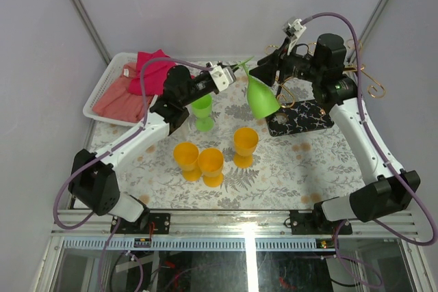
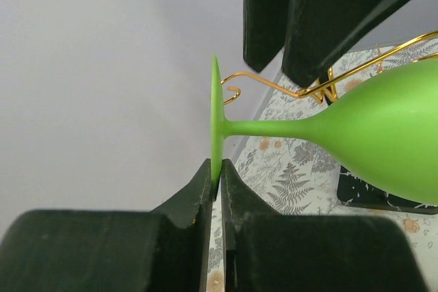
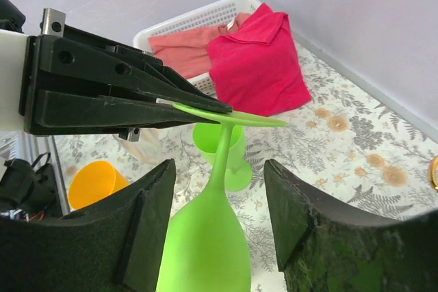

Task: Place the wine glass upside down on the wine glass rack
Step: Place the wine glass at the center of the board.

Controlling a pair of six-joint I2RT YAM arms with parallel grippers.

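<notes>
A green wine glass (image 1: 262, 99) hangs upside down in the air, bowl lowest and tilted. My left gripper (image 1: 231, 73) is shut on the rim of its flat foot (image 2: 216, 121), the thin disc pinched between the fingertips (image 2: 219, 169). My right gripper (image 3: 219, 165) stands open just short of the stem (image 3: 220, 155), its pads apart from the glass. The wine glass rack shows as curled gold wire arms (image 1: 369, 81) and a black veined base (image 1: 301, 117) just right of the glass. Its pole is partly hidden behind the right arm. A gold arm (image 2: 274, 85) lies behind the stem.
A second green goblet (image 1: 202, 111) stands upright below the left gripper. Three orange goblets (image 1: 211, 165) stand in the middle front. A white basket (image 1: 102, 90) with red and pink cloths sits at the back left. Grey walls close in the back and sides.
</notes>
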